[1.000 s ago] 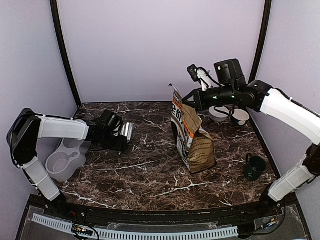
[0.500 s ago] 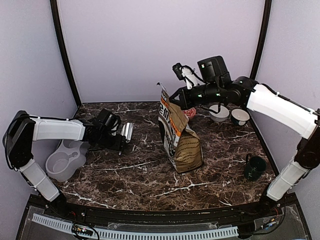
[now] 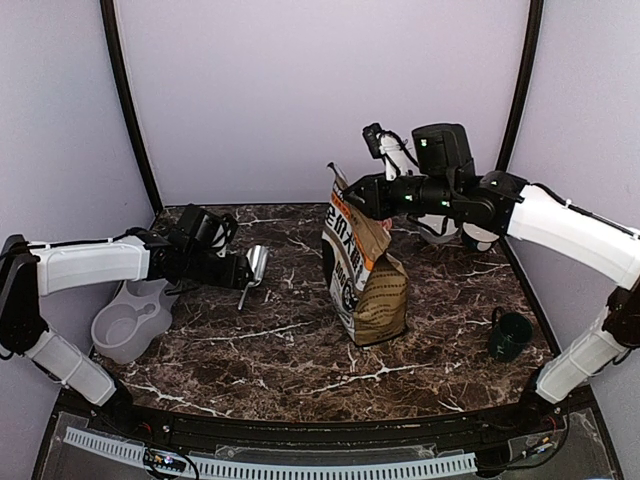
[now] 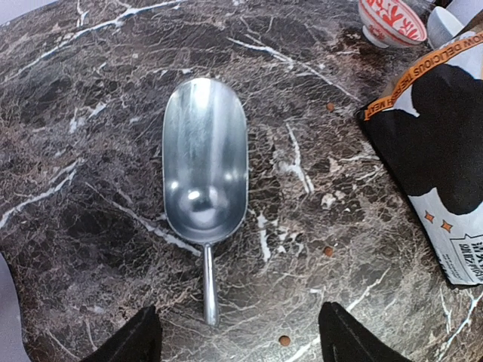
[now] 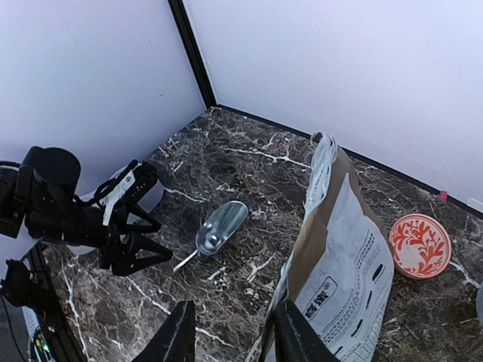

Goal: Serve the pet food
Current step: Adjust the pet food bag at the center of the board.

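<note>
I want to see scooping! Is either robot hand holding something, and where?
Nothing is held. The left gripper hangs open over the scoop's handle; the right gripper stands open at the bag's top edge.

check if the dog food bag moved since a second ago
Yes. The dog food bag has shifted left, away from the dark cup, which stayed put at the right.

open gap btwn scoop [image 3: 254, 263] & bag [image 3: 365, 285], bag upright, blocks mid-table

Dark, white-veined marble table [image 3: 300, 350]; plain lilac walls [image 3: 320, 90] enclose it, 2 black posts [image 3: 125, 100] at its rear corners.
</note>
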You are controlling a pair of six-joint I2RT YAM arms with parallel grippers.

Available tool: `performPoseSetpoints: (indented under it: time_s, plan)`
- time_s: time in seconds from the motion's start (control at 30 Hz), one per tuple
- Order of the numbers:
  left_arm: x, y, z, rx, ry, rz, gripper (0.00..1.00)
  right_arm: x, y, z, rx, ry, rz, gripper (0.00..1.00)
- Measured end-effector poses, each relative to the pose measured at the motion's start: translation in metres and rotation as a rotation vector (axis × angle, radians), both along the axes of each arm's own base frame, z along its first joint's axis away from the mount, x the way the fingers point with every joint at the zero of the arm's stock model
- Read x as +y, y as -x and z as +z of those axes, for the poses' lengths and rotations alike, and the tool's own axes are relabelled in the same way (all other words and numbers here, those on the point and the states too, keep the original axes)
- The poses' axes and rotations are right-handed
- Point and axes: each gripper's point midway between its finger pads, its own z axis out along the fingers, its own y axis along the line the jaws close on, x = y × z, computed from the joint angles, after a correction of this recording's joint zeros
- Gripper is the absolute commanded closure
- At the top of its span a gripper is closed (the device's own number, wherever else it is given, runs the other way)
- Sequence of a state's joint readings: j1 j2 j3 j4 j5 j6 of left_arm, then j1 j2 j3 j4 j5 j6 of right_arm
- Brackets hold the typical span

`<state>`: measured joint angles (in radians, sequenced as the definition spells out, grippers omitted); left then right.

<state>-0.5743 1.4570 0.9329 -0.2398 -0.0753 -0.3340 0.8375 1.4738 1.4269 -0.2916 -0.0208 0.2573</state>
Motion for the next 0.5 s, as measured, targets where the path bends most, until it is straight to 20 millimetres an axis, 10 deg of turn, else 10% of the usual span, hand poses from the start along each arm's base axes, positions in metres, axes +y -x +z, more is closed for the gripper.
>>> performPoseSetpoints:
  time_s: [0.2, 0.5]
  plan:
    - [-0.011, 0.005, 0.017, -0.045, 0.021, -0.049, 0.27, -0.005, 0.005, 0.005, -0.021, -0.015, 0.004, 0.28]
    - [-0.042, 0.024, 0.02, -0.064, 0.005, -0.167, 0.28, -0.045, 0.017, 0.008, -0.053, -0.005, -0.058, 0.25]
